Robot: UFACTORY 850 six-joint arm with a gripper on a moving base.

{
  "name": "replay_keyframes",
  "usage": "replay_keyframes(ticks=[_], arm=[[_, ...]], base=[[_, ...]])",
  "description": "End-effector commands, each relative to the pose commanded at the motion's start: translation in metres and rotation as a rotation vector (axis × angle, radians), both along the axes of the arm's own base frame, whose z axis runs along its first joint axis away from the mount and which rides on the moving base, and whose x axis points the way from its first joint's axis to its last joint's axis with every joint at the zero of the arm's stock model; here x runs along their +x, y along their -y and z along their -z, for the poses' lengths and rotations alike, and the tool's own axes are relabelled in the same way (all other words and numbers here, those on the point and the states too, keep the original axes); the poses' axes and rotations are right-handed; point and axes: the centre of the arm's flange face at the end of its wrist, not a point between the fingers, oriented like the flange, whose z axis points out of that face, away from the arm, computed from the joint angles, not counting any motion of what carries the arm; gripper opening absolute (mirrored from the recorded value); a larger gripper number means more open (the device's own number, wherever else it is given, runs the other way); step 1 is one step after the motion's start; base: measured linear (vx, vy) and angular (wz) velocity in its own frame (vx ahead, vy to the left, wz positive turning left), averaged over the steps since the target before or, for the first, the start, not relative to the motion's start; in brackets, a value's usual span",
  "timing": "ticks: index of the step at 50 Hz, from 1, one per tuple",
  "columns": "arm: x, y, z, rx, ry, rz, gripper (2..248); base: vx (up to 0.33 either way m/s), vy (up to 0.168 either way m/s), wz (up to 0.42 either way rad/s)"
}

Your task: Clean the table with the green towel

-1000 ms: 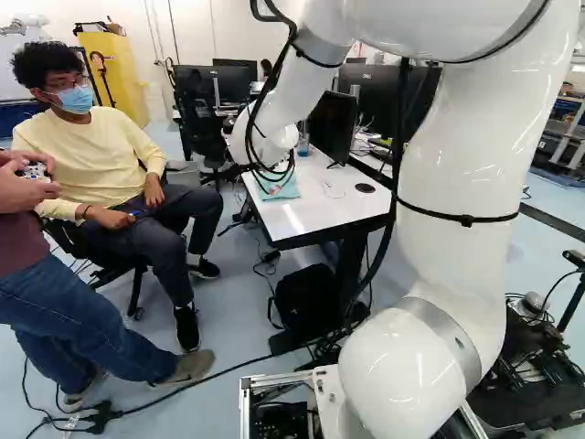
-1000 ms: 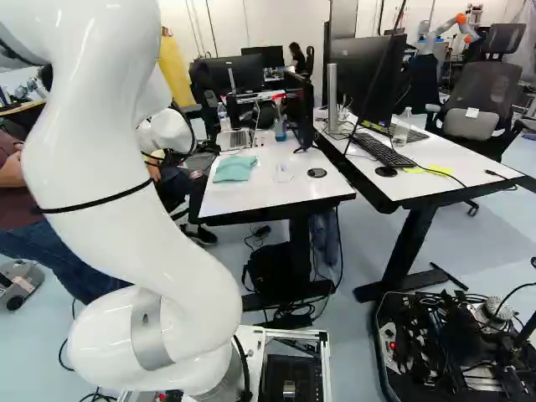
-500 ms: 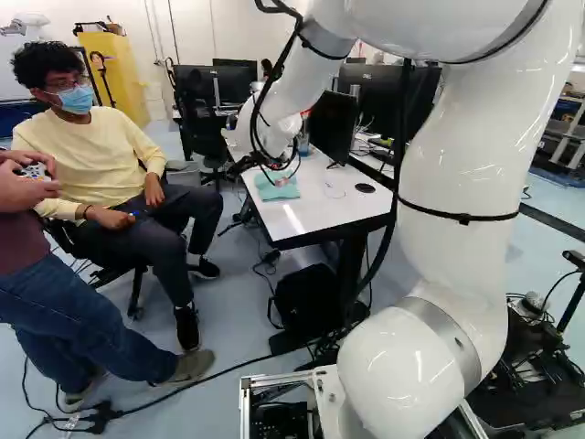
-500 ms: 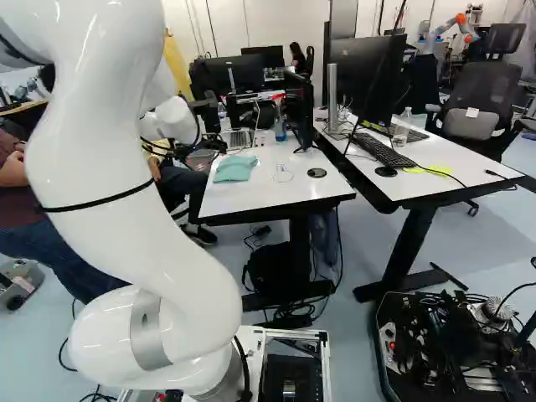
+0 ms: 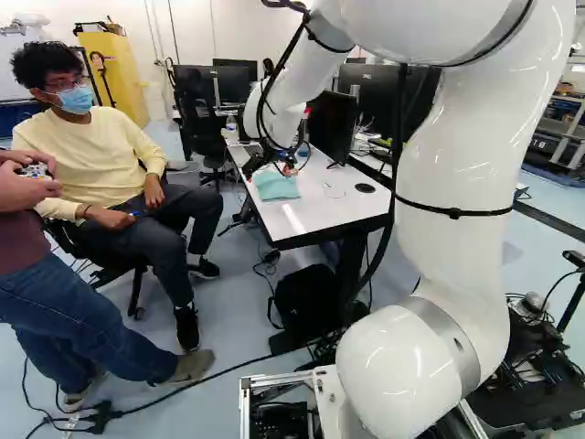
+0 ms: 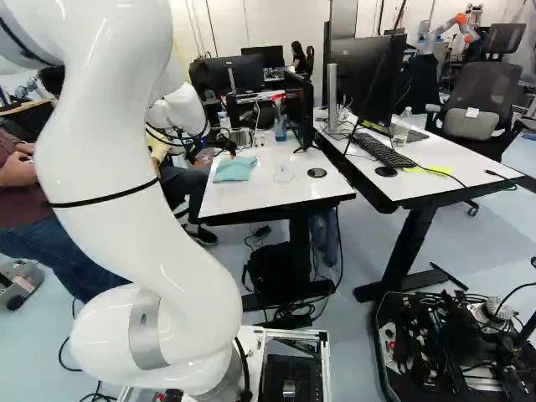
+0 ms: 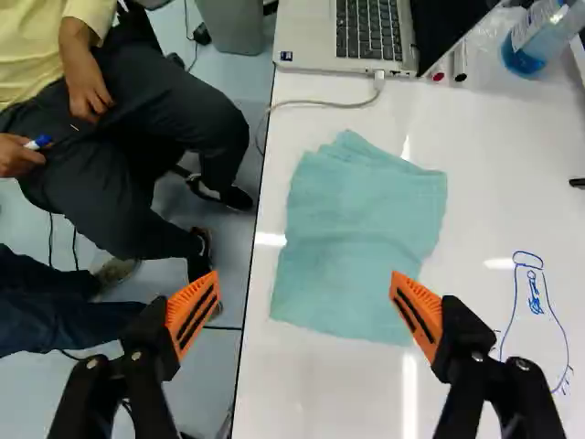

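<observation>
My gripper (image 5: 271, 166) is over the far left part of the white table (image 5: 320, 212) in the left base view; the right base view also shows the gripper (image 6: 211, 152). The green towel (image 7: 361, 229) lies flat, layered and slightly rumpled, near the table's left edge. In the wrist view the gripper (image 7: 304, 291) stands open with nothing gripped. Its orange pads (image 7: 192, 313) are wide apart, one past the table edge, the other over the towel's near corner. A blue marker drawing (image 7: 534, 282) is on the tabletop beside the towel.
Beyond the towel are a laptop (image 7: 366, 32) with a cable (image 7: 320, 103), two markers (image 7: 460, 64) and a blue bottle (image 7: 528, 46). A seated person is close beside the table edge. A monitor (image 5: 332, 126) stands at the table's right side. Another robot (image 6: 441, 32) is far back.
My arm's wrist has shifted and tilted, bringing the gripper into clearer view above the table; in the right base view it has moved rightward. The base and towel have not moved.
</observation>
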Motion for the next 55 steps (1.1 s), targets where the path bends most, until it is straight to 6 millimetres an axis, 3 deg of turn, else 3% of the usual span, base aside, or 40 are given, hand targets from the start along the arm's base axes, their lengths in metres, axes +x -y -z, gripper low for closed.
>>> replay_keyframes(ticks=[36, 55], arm=[[0.028, 0.064, -0.031, -0.279, -0.082, -0.061, 247], [0.034, 0.070, -0.033, -0.332, -0.069, -0.090, 247]], base=[[0.000, 0.000, 0.000], [0.000, 0.000, 0.000]])
